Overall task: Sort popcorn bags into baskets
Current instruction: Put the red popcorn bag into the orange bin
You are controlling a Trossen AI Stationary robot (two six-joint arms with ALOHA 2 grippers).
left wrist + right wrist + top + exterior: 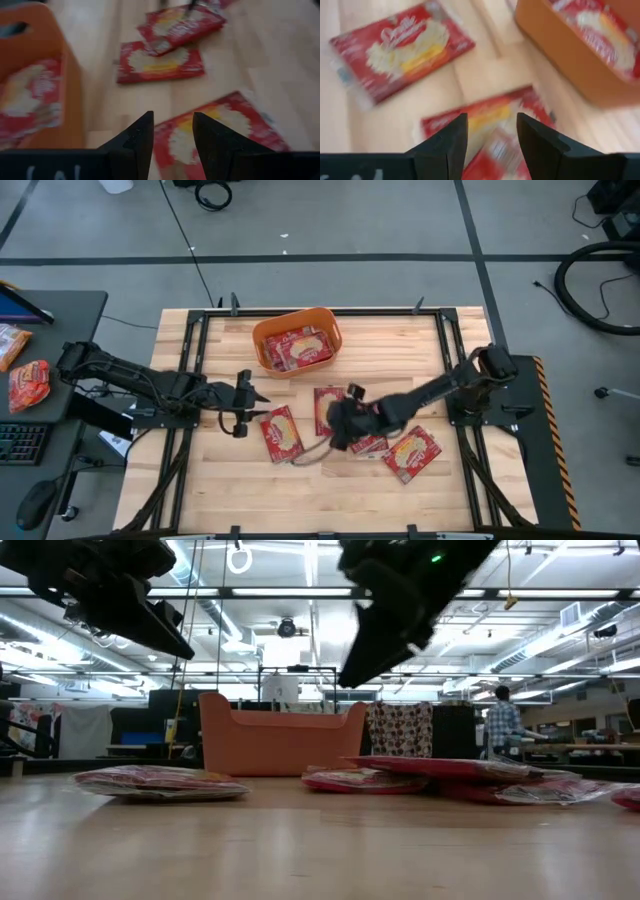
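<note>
The orange basket (262,348) stands at the table's far middle with red popcorn bags (298,346) lying inside it; it also shows in the low view (280,735). Several more bags lie flat on the table: one (282,433) near my left gripper, one (326,402) under my right gripper, and two (412,453) to the right. My left gripper (258,395) is open and empty above the table, over a bag (225,130). My right gripper (338,418) is open and empty, above a bag (487,120).
A dark side desk at the left holds two more red packets (28,383), a keyboard and a mouse. Black rails (190,360) frame the wooden tabletop. A person (500,725) stands in the room far behind the table.
</note>
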